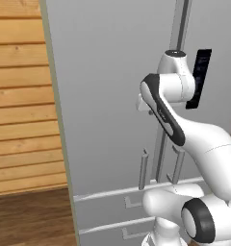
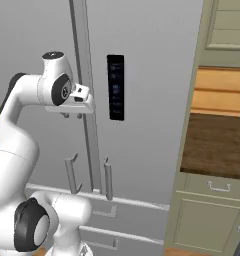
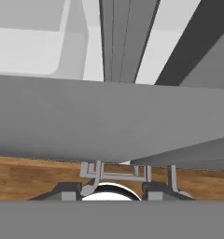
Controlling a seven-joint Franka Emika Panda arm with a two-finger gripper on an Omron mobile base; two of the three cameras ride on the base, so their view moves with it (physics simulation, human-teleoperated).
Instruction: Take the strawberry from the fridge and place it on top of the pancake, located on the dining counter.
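The fridge (image 1: 108, 96) (image 2: 152, 100) stands with both grey doors closed, so the strawberry is hidden. My gripper (image 2: 72, 116) (image 1: 150, 112) points downward close to the door front, above the long vertical bar handles (image 2: 84, 45) at the door seam. Its two short fingers stand slightly apart with nothing between them. In the hand view the fingertips (image 3: 69, 189) frame a look down the fridge front to the drawer handles (image 3: 116, 172) and the wooden floor. The pancake and the dining counter are out of view.
A black control panel (image 2: 116, 87) (image 1: 200, 77) sits on the right door. Two lower drawers (image 2: 137, 220) run below. A wood-plank wall (image 1: 21, 96) flanks the fridge's left; a green cabinet (image 2: 212, 210) with a brown worktop (image 2: 217, 145) flanks its right.
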